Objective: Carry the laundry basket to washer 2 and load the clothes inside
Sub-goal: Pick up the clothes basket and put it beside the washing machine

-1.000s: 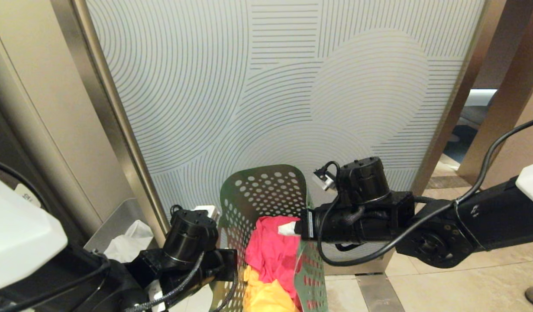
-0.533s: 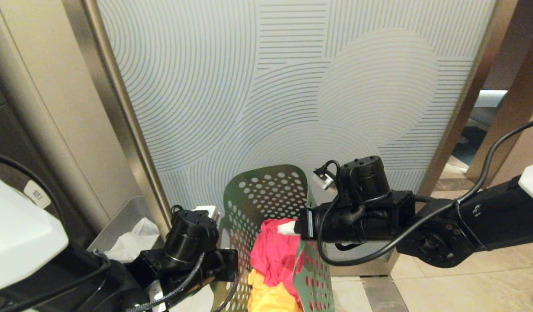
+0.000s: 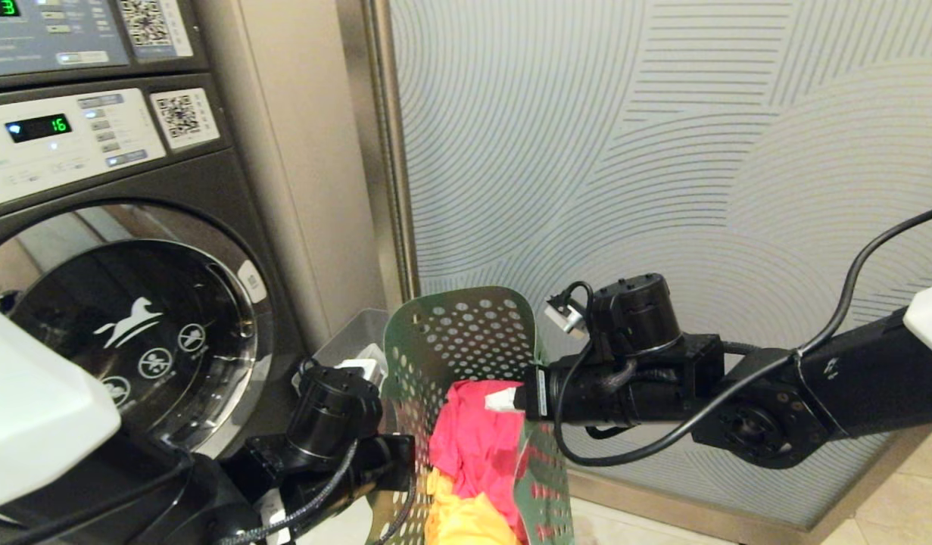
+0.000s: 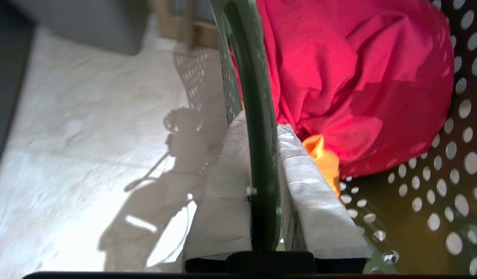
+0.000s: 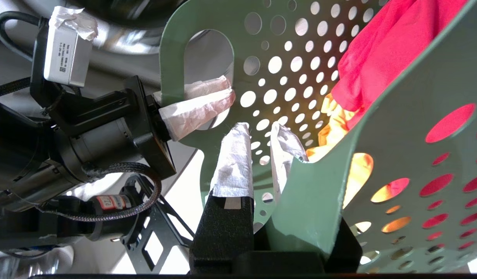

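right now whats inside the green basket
In the laundry basket: a magenta-pink garment lying over a yellow-orange one. The basket's floor and anything beneath the clothes are covered.

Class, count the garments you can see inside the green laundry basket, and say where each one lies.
2. The pink garment lies on top in the laundry basket; the yellow-orange garment lies beneath it, nearer the robot. More could be hidden underneath.

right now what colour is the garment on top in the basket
Bright magenta-pink garment, clearest in the left wrist view.
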